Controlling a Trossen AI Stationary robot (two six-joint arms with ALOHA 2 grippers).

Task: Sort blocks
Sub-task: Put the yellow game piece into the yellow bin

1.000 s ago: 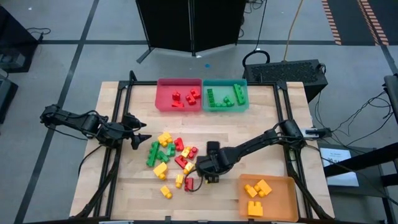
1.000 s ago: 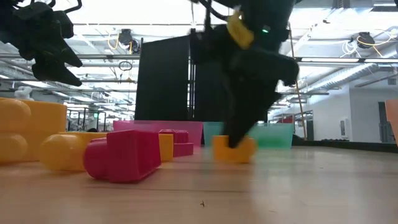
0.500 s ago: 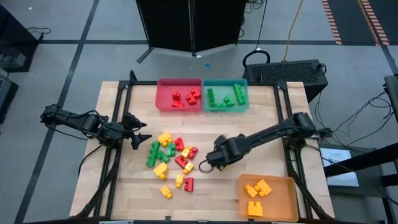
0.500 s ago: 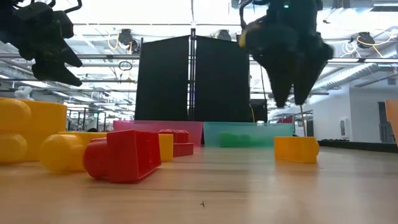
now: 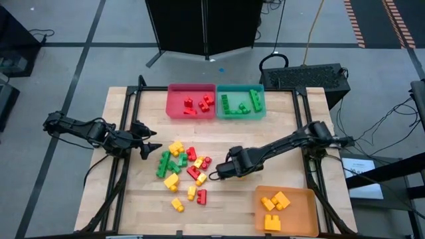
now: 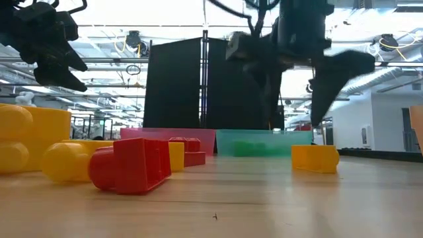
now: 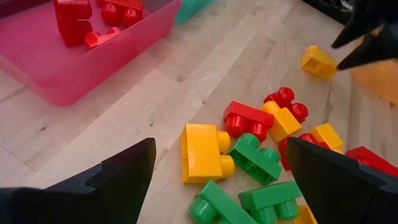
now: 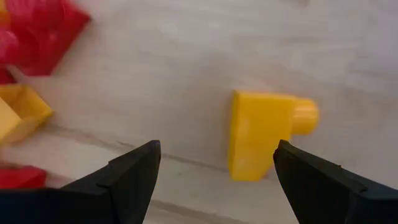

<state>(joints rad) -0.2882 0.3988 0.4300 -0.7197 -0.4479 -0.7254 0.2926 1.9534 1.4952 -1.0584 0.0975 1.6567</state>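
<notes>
Yellow, red and green blocks [image 5: 184, 169] lie scattered mid-table; others sit in trays [image 5: 216, 101] along the far edge and in one [image 5: 285, 209] at the near right corner; right end effector [image 5: 216, 174], fingers apart, hovers beside the pile; left end effector [image 5: 150, 148], fingers apart, waits by the left edge.

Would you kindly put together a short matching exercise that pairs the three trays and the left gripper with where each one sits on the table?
Things:
1. red tray
2. teal tray
3. orange tray
4. left gripper

Places:
A. near right corner of the table
B. far edge, right of its neighbouring tray
C. left side, open, beside the loose blocks
D. far edge, left of its neighbouring tray

Pairs: 1-D, 2-B, 3-A, 4-C
</notes>
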